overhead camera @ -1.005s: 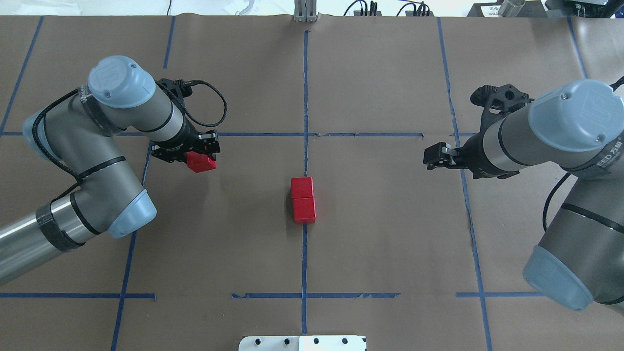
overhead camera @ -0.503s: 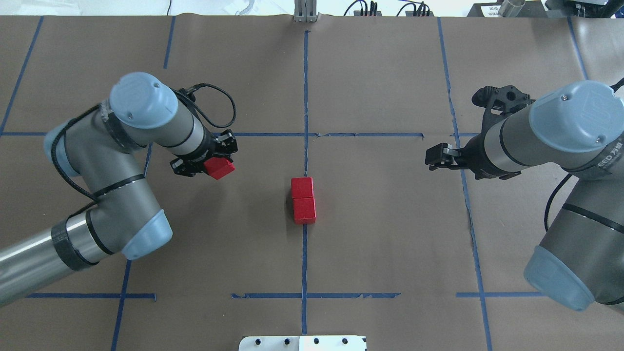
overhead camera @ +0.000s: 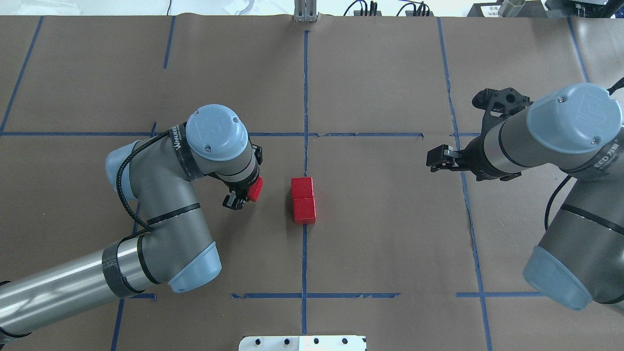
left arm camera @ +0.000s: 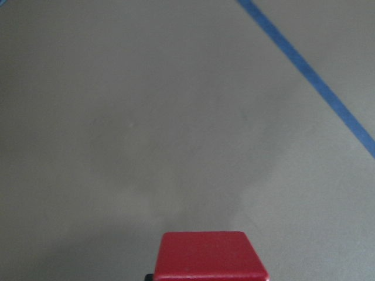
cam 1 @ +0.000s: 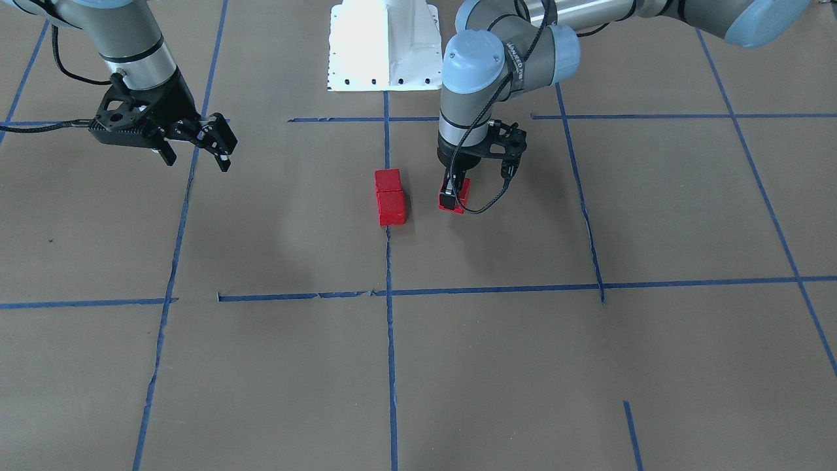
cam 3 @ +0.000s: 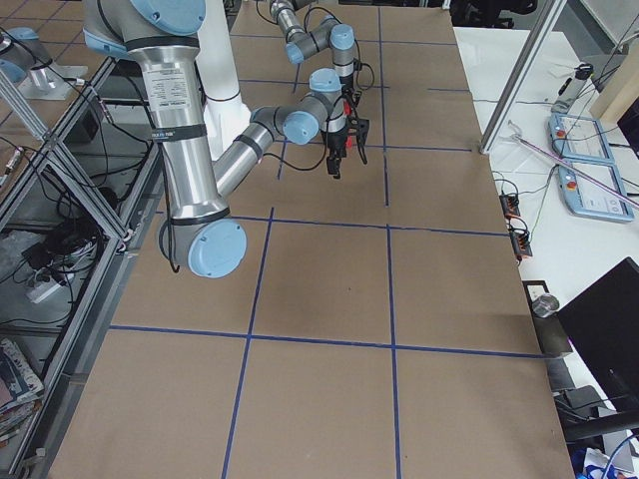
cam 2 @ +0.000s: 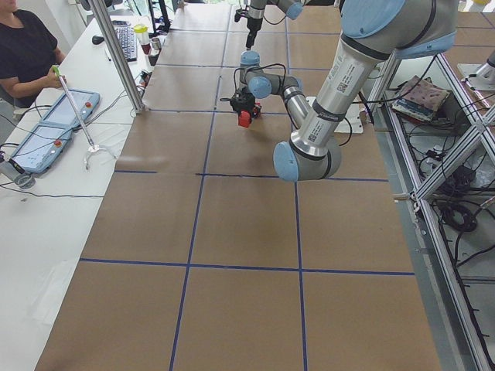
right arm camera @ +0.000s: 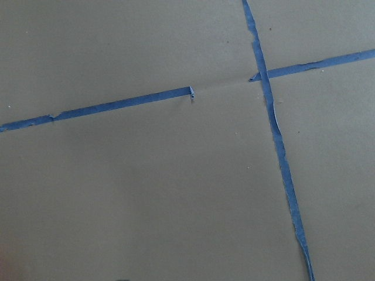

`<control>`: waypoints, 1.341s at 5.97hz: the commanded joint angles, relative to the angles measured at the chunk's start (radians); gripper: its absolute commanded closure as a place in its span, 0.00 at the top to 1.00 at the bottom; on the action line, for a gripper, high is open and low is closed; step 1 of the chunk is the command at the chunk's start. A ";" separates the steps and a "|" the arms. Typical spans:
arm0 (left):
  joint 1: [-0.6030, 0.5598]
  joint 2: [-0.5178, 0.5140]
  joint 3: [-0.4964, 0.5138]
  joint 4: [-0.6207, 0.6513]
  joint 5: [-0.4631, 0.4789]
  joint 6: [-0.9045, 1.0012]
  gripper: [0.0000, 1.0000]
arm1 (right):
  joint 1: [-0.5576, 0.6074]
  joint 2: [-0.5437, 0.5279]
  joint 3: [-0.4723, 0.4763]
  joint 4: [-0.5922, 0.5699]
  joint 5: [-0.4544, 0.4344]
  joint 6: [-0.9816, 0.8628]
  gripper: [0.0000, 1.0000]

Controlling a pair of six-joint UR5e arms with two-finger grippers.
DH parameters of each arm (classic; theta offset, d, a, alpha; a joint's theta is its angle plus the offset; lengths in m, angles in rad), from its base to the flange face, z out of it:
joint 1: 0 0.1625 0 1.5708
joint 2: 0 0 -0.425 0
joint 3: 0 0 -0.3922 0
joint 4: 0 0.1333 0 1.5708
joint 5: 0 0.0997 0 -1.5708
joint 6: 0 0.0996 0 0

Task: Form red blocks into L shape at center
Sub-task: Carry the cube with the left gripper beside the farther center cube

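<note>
Red, matte: third red block [overhead camera: 255,188] pinched in left end effector [cam 1: 454,198], fingers pressed on opposite faces, tool pointing straight down. Held low over brown-paper surface [overhead camera: 390,229]; contact w/ paper not discernible. In left wrist view only the block's top face, at bottom edge of shot, fingers hardly visible. Placed near the other two red blocks [overhead camera: 302,197], beside them but clearly apart, strip of bare paper btwn. Those two touching face to face, in a short row along centre blue tape line [overhead camera: 304,263], resting on surface approx. at grid centre. Right end effector [cam 1: 196,156] spread wide, holding nothing, touching nothing, hovering well away on robot's right side near a tape crossing. Count: 3 red blocks (1 gripped, 2 loose), 2 end effectors.
</note>
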 commanded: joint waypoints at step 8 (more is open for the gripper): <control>0.033 -0.052 0.143 -0.179 0.000 -0.358 0.05 | -0.011 0.011 -0.001 0.000 -0.011 0.004 1.00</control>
